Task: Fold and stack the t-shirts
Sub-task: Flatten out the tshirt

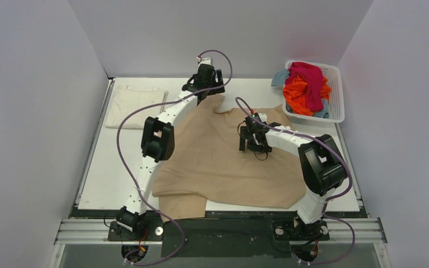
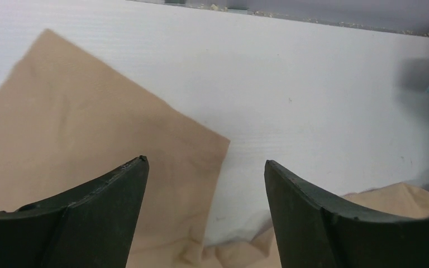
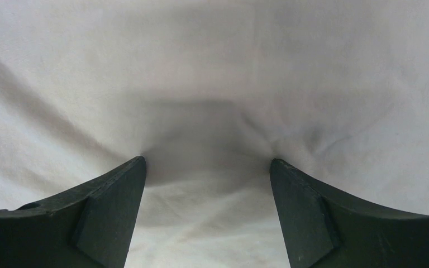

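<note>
One big tan t-shirt is lying spread across the middle of the white counter, its lower left part drooping over the near edge. Left fingers are hovering at the upper centre, released and splayed wide with nothing between them. Below them, a flat corner of that tan shirt is resting on the bare counter. Right fingers are spread apart too, gripping nothing. Their tips are pressing onto the shirt's cloth just right of centre, with creases fanning out around them. Upper left, a cream-white t-shirt is sitting folded. Upper right, magenta, orange and teal t-shirts are lying heaped in the white mesh basket.
</note>
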